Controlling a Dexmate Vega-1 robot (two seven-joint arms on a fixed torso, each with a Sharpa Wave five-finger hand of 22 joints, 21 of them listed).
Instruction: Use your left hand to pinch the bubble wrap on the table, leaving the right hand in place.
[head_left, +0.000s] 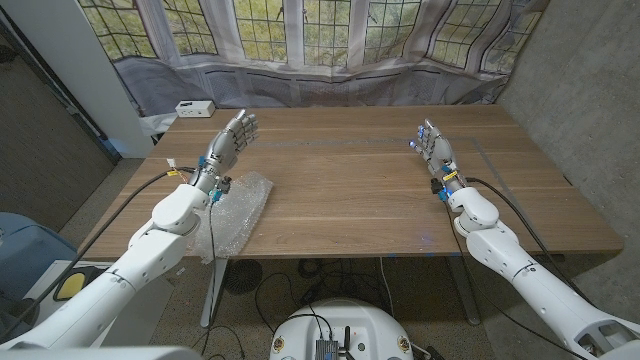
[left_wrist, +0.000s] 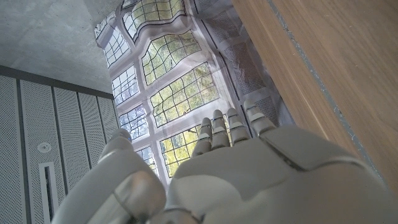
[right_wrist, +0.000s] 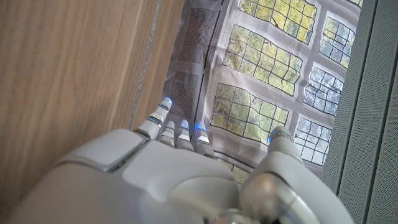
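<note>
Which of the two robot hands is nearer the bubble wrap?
The left robot hand: it is raised just beyond the bubble wrap on the table's left side, while the right robot hand is across the table.

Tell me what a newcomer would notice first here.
Probably the two grey robot hands raised over the wooden table, the left hand and the right hand, each holding nothing with its fingers pointing toward the windows. Next, the crumpled sheet of bubble wrap at the table's near left edge, beside the left forearm and untouched.
</note>
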